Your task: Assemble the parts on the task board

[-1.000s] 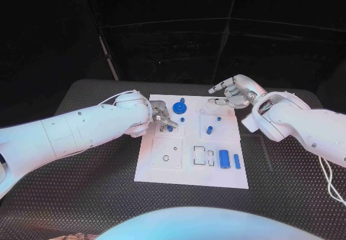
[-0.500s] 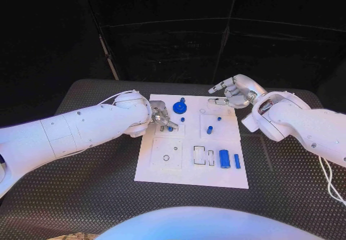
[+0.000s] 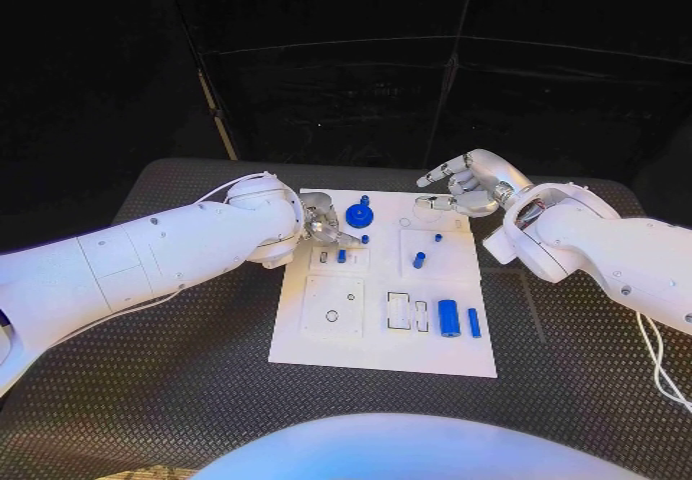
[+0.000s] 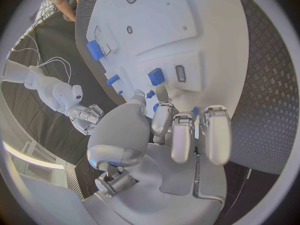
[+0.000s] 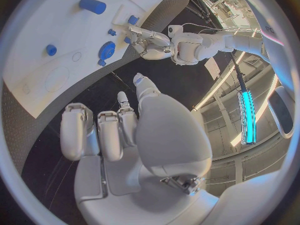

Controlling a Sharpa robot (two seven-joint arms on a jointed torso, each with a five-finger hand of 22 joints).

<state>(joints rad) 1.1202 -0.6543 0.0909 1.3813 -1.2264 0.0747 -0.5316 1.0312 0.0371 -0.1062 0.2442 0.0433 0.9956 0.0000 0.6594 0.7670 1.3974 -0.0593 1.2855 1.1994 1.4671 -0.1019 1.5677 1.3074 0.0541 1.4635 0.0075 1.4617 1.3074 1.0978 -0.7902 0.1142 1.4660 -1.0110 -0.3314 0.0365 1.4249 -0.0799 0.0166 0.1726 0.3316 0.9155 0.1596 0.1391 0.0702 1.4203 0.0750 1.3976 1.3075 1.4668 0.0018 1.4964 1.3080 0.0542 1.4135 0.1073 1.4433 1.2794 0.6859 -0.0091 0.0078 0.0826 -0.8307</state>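
Observation:
The white task board (image 3: 378, 340) lies in the middle of the table. On it are a blue gear-like disc (image 3: 359, 214), a small blue peg (image 3: 342, 256) standing in the upper left block, more pegs (image 3: 418, 260) to its right, and a blue cylinder (image 3: 449, 318) lower right. My left hand (image 3: 322, 222) hovers over the board's upper left corner, beside the disc, fingers loosely extended with nothing plainly between them (image 4: 181, 130). My right hand (image 3: 462, 185) floats above the board's upper right corner, fingers spread and holding nothing (image 5: 119, 130).
The board (image 4: 187, 25) sits on a black ribbed mat (image 3: 173, 380) with free room on both sides and in front. A thin blue pin (image 3: 473, 322) lies next to the cylinder. Empty slots (image 3: 400, 310) mark the board's lower middle.
My left hand has moved only slightly and is still close to the small peg, leaving it standing. The right hand has stayed where it was.

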